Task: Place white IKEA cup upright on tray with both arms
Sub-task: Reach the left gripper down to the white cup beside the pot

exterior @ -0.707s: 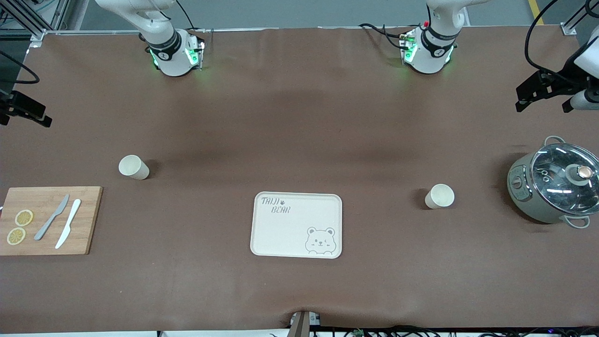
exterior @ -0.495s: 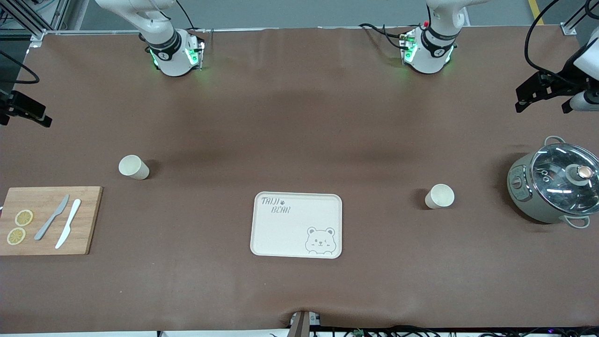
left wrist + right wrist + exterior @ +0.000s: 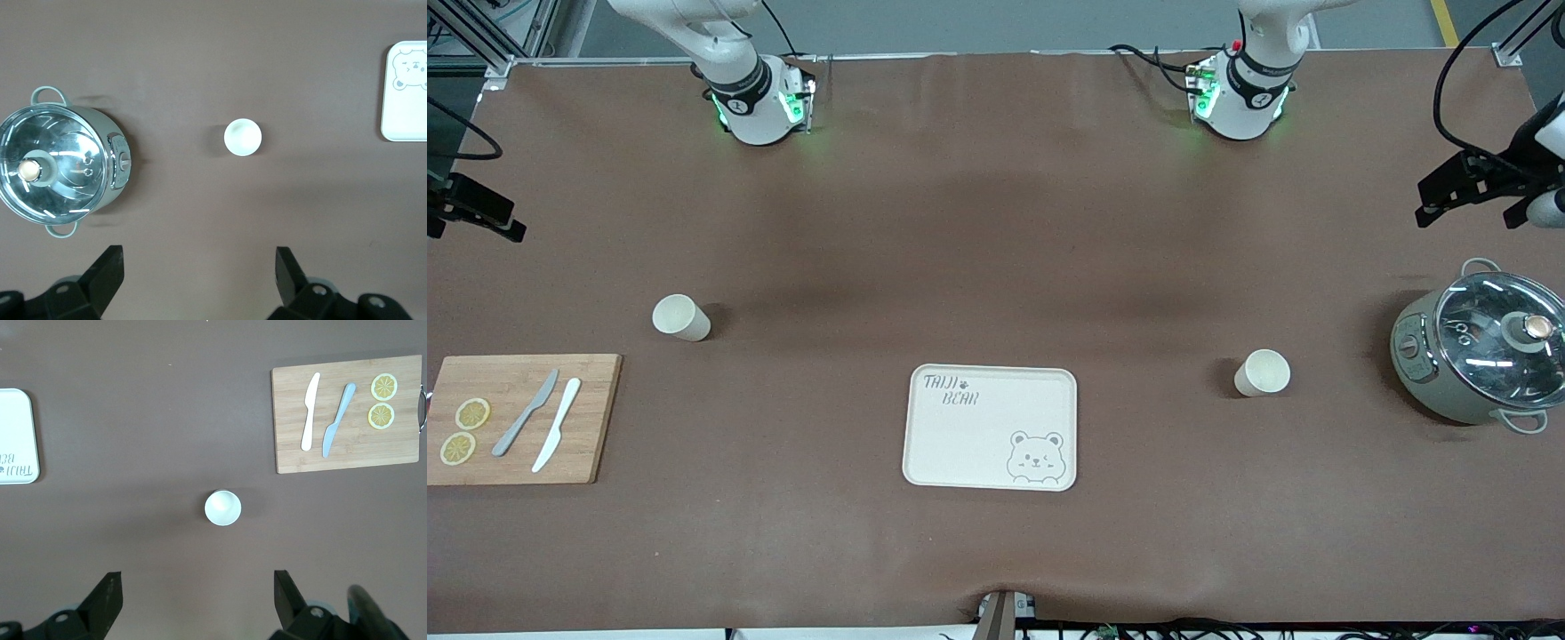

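With both pincers spread wide and empty, the left pincer point(image 3: 197, 280) high over one white cup point(image 3: 1262, 372), the right pincer point(image 3: 193, 603) over the other cup point(image 3: 680, 317), we should descend, each pincer toward the cup beneath it on the counter point(image 3: 996, 249).

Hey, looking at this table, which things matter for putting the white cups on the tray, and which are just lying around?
For the job:
- white cup toward the left arm's end
- white cup toward the right arm's end
- tray
- left gripper, open, high over the table
- right gripper, open, high over the table

Just lying about:
- cutting board
- two knives
- lemon slices
- lidded pot
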Controlling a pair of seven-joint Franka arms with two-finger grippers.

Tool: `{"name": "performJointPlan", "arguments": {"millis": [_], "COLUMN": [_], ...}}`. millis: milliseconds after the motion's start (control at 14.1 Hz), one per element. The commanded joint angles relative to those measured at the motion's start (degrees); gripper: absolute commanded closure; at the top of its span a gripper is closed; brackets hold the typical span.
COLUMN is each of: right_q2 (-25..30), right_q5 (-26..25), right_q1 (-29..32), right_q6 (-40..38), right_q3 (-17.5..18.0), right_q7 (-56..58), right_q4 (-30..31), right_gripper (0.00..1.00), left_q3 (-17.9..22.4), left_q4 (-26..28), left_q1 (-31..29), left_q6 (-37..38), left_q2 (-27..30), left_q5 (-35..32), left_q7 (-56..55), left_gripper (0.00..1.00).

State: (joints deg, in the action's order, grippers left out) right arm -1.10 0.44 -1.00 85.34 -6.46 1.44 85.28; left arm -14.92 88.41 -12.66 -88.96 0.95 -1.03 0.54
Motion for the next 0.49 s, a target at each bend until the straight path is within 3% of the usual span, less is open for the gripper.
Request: {"name": "performJointPlan", "arguments": {"millis": [0, 212, 424], "right_q2": [-1.6, -3.8, -4.9], "right_q5": [-0.4, -0.5, -0.5], "right_q1": [0.7, 1.1, 2.7], "right_q6": [-0.3, 0.1, -0.1], "right_q3": [0.4, 0.2, 0.3], "right_q7": [0.6, 0.5, 0.9], "right_q4": [-1.3, -1.3, -1.3], "right_gripper": [0.00, 0.00, 0.00], "left_q3": [-0.5, -0.5, -1.1], "left_q4": [-1.7, -0.8, 7.0], "left_q1": [-0.3, -0.3, -0.2], "left_q6": [0.5, -1.2, -9.0], "left_q2": [-3.2, -7.1, -6.4], "left_q5": [0.0, 0.1, 0.1], "left_q7": [-0.1, -0.5, -5.2], "left_gripper": [0.00, 0.00, 0.00]}}
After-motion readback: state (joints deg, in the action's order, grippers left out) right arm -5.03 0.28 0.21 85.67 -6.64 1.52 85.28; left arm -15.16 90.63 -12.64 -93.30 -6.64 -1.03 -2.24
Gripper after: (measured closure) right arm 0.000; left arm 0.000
